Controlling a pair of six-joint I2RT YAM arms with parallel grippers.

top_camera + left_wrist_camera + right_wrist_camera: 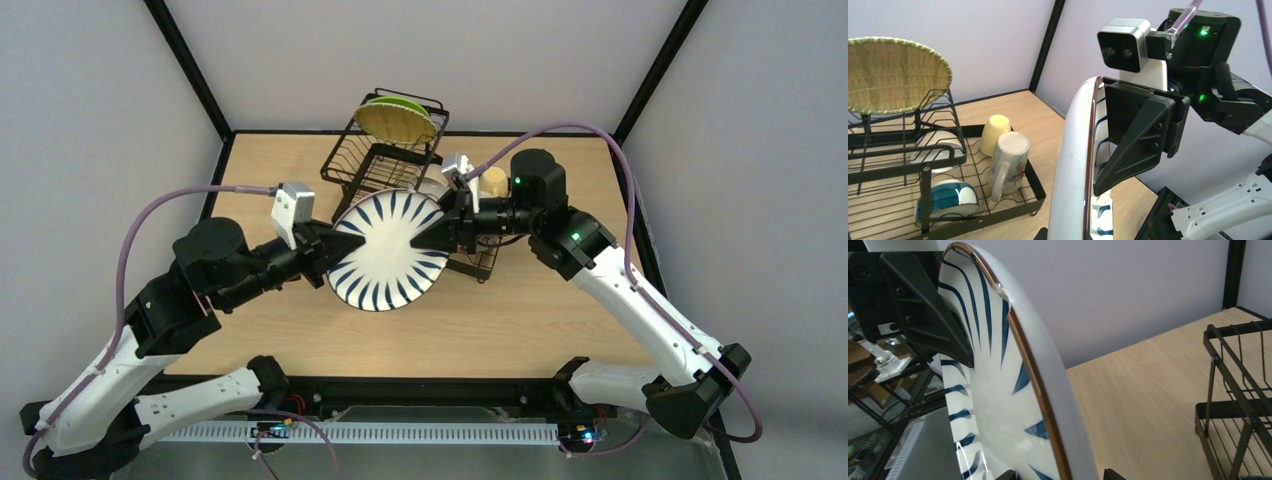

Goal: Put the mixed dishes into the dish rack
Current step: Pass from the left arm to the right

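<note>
A white plate with dark blue radial stripes (388,262) hangs in the air in front of the black wire dish rack (375,165). My left gripper (350,248) is shut on its left rim and my right gripper (425,235) is open around its right rim. In the left wrist view the plate (1073,165) stands edge-on, with the right gripper's finger (1138,145) on its striped face. In the right wrist view the plate (998,390) runs between my jaws. The rack's tray (998,210) holds a yellow mug (994,134), a cream mug (1008,160), a blue bowl (945,200) and a white bowl (938,147).
A woven, green-rimmed round dish (395,118) rests on the rack's raised tier, also in the left wrist view (893,72). The rack's corner (1238,390) stands at the right of the right wrist view. The wooden table (500,320) is bounded by black frame posts and grey walls.
</note>
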